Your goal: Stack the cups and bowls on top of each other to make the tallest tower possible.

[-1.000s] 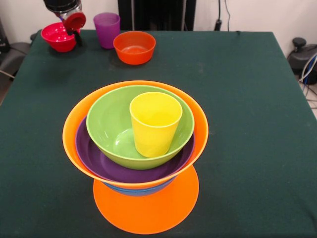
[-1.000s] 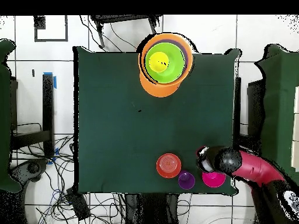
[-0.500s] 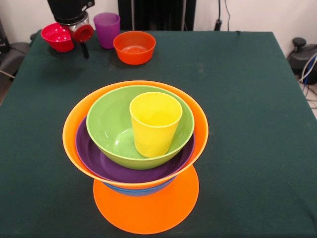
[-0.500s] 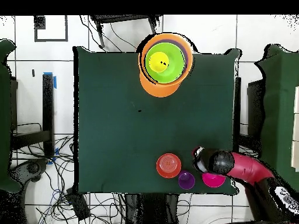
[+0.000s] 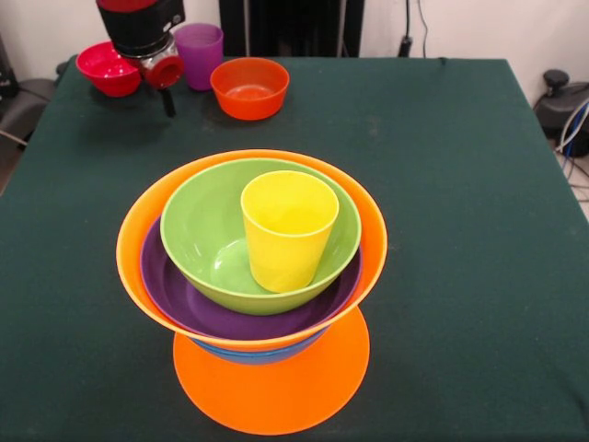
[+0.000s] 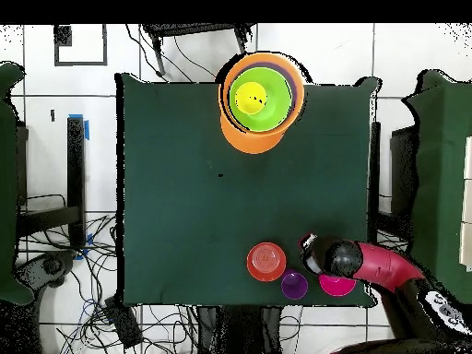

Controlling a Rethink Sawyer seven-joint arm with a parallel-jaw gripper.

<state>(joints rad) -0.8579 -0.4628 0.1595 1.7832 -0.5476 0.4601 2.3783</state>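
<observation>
Yellow cup (image 5: 289, 229) stands upright, mouth up, inside green bowl (image 5: 212, 241).

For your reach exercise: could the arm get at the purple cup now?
Probably yes. The end effector hangs just beside the purple cup, whose open top is clear; the pink bowl and orange bowl flank it closely.

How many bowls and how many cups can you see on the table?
Bowls: 6, namely the blue plastic bowl, large orange plastic bowl, wide purple plastic bowl, green plastic bowl, small orange-red plastic bowl, small pink-red plastic bowl.
Cups: 2, namely the yellow plastic cup, translucent purple plastic cup.
Total: 8.
</observation>
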